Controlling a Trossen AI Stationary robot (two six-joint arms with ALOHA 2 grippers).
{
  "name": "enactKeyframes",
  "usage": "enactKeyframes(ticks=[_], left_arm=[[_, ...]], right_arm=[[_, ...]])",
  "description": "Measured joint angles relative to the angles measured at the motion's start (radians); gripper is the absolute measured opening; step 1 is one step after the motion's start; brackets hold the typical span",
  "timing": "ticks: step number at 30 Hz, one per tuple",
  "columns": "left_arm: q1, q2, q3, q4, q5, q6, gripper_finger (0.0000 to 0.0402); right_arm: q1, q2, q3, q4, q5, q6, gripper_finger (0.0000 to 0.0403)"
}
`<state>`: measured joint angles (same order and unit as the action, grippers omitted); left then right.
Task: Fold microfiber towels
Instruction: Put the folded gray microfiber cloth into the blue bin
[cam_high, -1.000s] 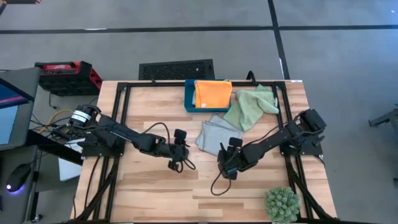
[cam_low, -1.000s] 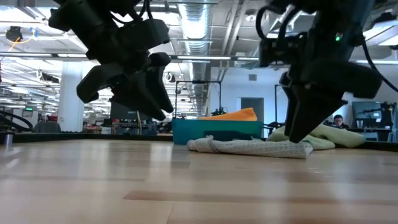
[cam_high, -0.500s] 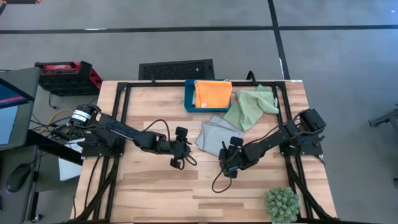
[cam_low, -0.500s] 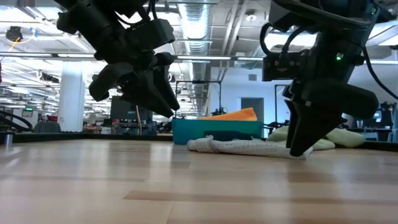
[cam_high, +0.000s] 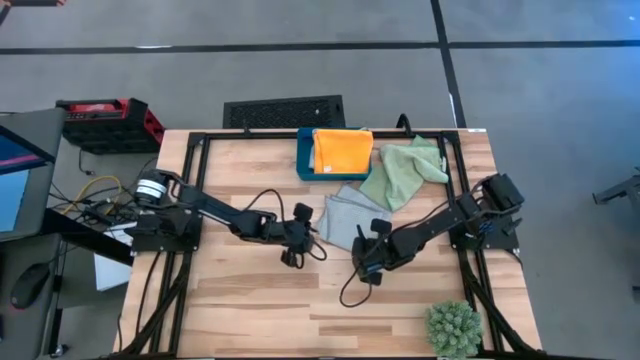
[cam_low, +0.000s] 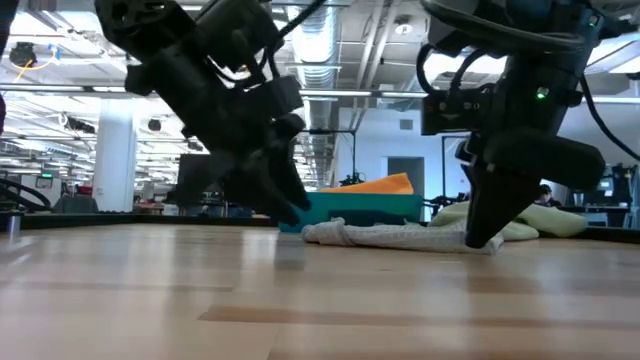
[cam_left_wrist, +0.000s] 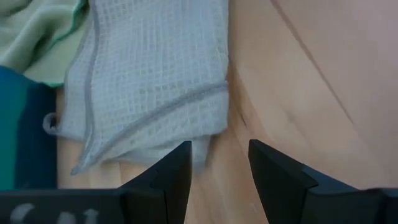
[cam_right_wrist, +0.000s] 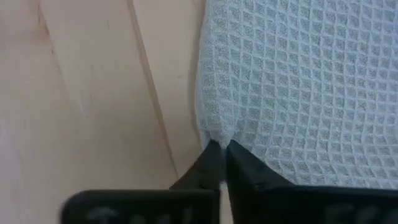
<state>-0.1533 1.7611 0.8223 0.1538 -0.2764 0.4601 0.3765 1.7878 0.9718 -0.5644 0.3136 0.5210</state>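
A pale blue-grey towel (cam_high: 345, 215) lies flat and crumpled on the wooden table (cam_high: 250, 300), just in front of the teal box (cam_high: 305, 160). An orange towel (cam_high: 342, 150) rests on that box. A green towel (cam_high: 405, 170) lies to its right. My right gripper (cam_right_wrist: 221, 149) is shut on the blue-grey towel's near corner. My left gripper (cam_left_wrist: 221, 158) is open. Its fingers stand low on either side of the towel's left corner (cam_left_wrist: 202, 143), and no touch shows. My right gripper pinches the blue-grey towel's near corner (cam_right_wrist: 214, 138) between its two fingers, and the cloth puckers at the fingertips (cam_right_wrist: 239, 163). The fingers come steeply from above. The towel lies on the table; one layer or several, I cannot tell.
A spiky green plant ball (cam_high: 453, 328) sits at the table's near right corner. Black frame rails (cam_high: 195, 190) run along the table's left and right sides. Bare wood lies in front of both grippers.
My right gripper has shut on the towel's near corner after sinking slightly. My left gripper, still open, has moved toward the table's right and down, up to the towel's left corner. The towel lies where it was.
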Motion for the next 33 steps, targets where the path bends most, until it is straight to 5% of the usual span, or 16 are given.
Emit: enactKeyframes(ticks=[22, 33], left_arm=[[0.027, 0.157, 0.065, 0.094, -0.196, 0.017, 0.0153], [0.053, 0.159, 0.068, 0.049, -0.159, 0.013, 0.0143]], right_arm=[[-0.039, -0.001, 0.002, 0.000, -0.028, -0.005, 0.0006], [-0.039, 0.000, 0.002, 0.002, -0.028, -0.005, 0.0009]])
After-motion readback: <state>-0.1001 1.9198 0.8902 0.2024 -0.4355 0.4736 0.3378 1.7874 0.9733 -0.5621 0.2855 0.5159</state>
